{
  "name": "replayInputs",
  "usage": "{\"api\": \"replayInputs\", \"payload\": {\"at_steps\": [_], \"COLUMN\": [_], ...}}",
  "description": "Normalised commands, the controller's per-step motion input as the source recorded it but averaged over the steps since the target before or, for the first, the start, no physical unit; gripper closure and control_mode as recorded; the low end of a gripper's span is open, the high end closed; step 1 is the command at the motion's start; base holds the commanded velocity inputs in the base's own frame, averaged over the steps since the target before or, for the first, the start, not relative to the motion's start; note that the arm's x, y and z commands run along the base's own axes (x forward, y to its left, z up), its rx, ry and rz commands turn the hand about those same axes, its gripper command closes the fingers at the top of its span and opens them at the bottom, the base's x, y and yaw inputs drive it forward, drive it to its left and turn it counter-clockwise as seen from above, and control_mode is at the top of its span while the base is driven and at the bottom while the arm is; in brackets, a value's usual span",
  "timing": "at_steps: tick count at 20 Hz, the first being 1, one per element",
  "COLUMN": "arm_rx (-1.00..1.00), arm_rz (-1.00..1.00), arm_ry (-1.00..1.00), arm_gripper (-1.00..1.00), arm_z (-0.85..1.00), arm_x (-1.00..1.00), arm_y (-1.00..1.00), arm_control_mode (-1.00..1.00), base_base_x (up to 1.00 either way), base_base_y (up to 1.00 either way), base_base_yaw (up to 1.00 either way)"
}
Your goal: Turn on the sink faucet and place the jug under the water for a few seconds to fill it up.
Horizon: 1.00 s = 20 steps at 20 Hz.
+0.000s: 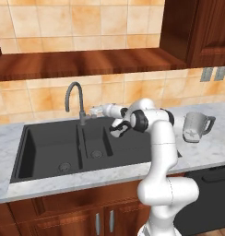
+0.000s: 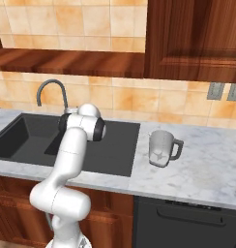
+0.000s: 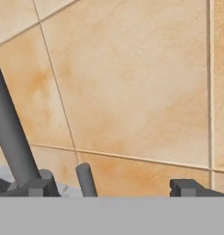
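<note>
Faucet (image 1: pixel 74 99) taken as landmark. Gripper (image 1: pixel 94 112) sits just right of its base, hard to make out against the tile in the left base view; in the right base view the arm's elbow hides it. Hand view: two dark fingertips (image 3: pixel 35 187) stand wide apart at the bottom; faucet stem (image 3: pixel 10 133) rises at left, cut off by the top edge, and a short grey rod, probably the lever (image 3: pixel 86 180), stands between the tips. Whether a tip touches the faucet, cannot tell. Jug (image 1: pixel 196 126) stands upright on the counter (image 1: pixel 206 152) well right of the faucet, beyond the sink (image 1: pixel 50 150), handle to the right. Sink basin dark, set in pale marbled counter. Orange tile wall (image 1: pixel 123 92) behind the faucet, wood shelf (image 1: pixel 86 62) above it, dark wood cabinets (image 1: pixel 63 216) below.
</note>
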Motion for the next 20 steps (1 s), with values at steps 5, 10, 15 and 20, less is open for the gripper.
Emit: {"api": "replayInputs", "payload": {"at_steps": [5,10,15,20], "arm_rx": [0.06,0.05,0.10,0.11], "arm_rz": [0.08,0.09,0.07,0.06], "arm_ry": [0.00,0.00,-0.02,0.00], "arm_gripper": [-1.00,-1.00,-1.00,1.00], "arm_z": [-0.59,-0.57,-0.61,-0.60], "arm_x": [0.28,0.44,0.48,0.53], "arm_y": [0.00,0.00,-0.05,-0.07], "arm_control_mode": [-1.00,-1.00,-1.00,-1.00], "base_base_x": [0.00,0.00,0.00,0.00], "base_base_y": [0.00,0.00,0.00,0.00], "base_base_yaw": [0.00,0.00,0.00,0.00]}}
